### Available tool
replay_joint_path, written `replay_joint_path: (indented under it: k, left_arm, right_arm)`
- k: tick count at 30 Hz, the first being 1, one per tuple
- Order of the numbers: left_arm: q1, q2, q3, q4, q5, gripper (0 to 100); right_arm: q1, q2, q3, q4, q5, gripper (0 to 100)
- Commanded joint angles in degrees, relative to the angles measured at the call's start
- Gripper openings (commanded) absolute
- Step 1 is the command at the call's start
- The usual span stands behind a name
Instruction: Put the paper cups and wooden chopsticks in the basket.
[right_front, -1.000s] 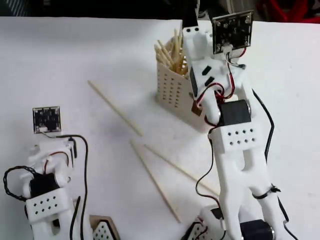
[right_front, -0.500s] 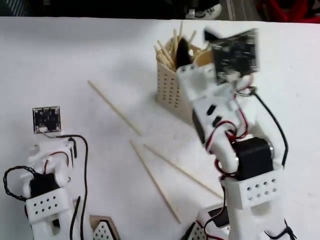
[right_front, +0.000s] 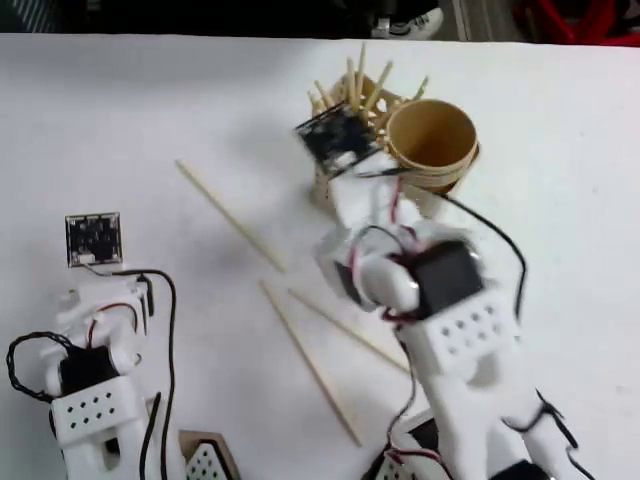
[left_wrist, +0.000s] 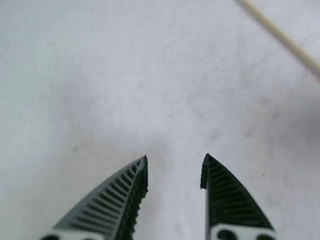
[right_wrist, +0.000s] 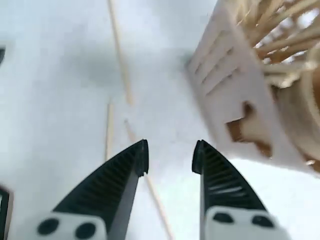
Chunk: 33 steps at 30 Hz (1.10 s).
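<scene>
Cup (right_front: 432, 140) sits in the basket (right_wrist: 235, 85); three chopsticks (right_front: 310, 365) lie loose on the counter (right_front: 150, 110). Right claw (right_wrist: 170, 150), jaws apart and empty, needs to drop onto one; left claw (left_wrist: 175, 165) gapes too.

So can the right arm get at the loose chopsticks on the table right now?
Probably yes. The right gripper is open over the table, the loose chopsticks lie flat close below it, uncovered, and the basket stands off to the side.
</scene>
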Motion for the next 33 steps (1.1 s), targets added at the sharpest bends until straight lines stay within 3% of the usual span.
replay_joint_path:
  k: [1,7,14,18,26,33]
  left_arm:
    - [-0.48,-1.10,-0.35,-1.32,-0.53,18]
    - [-0.48,-1.10,-0.35,-1.32,-0.53,18]
    - [-0.48,-1.10,-0.35,-1.32,-0.53,18]
    - [-0.48,-1.10,-0.35,-1.32,-0.53,18]
    - [-0.48,-1.10,-0.35,-1.32,-0.53,18]
    - [-0.48,-1.10,-0.35,-1.32,-0.53,18]
  right_arm:
    - [-4.62,4.53,5.54,-0.40,0.35,14.9]
    - [-11.38,10.86,13.36,-6.81,0.00,16.1]
    - [-16.04,24.75,15.21,-12.35,-0.18,38.4]
    - [-18.07,32.40,15.21,-16.31,-0.18,45.2]
    - [-16.92,41.71,15.30,-21.41,0.26,41.9]
    - [-16.92,46.81,15.30,-21.41,0.26,20.7]
